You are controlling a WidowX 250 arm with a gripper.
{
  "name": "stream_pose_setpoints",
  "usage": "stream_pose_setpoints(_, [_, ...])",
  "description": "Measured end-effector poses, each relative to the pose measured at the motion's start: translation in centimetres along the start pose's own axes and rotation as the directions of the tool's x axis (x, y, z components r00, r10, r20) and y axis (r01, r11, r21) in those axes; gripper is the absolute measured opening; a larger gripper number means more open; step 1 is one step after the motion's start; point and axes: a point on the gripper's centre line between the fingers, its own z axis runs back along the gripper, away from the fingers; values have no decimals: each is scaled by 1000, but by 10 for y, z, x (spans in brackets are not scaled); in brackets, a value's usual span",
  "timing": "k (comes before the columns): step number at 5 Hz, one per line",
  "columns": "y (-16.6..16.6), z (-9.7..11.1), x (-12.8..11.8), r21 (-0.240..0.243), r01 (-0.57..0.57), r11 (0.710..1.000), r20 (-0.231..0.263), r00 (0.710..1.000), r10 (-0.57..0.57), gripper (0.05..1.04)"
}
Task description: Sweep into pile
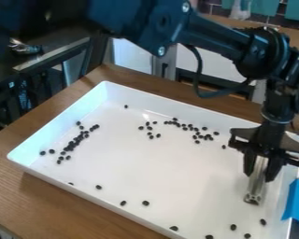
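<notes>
My gripper [259, 176]: jaws clasping slender metallic tool [254, 189], low over right part of white tray [145, 170]. Black beans [145, 203]: lying in tray as left band, looser far-side group, near-side strays. Sweep: looking partly done at most; single pile lacking, strays awaiting me.

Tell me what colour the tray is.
The tray is white, seen best in the camera view.

Your arm [214, 41] is stretching in from the upper left, and your gripper [259, 175] is pointing downward at the right, its fingers [274, 168] gripping.
</notes>
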Motion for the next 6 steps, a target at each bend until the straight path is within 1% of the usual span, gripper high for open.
stream_pose_setpoints(1, [3,-1,6,0,-12,1000,-8,1000,12,364])
stream_pose_setpoints(2, [19,-1,12,-13,-10,1000,-34,999,10,364])
stream_pose_setpoints(3, [48,-1,20,-10,-24,1000,-60,998,24,364])
stream_pose_setpoints(4, [59,-3,21,-33,-10,999,-82,997,7,364])
stream_pose_setpoints(5, [76,-4,14,-42,6,999,-108,994,-11,364])
stream_pose_setpoints(6, [97,-3,7,-44,4,999,-107,994,-9,364])
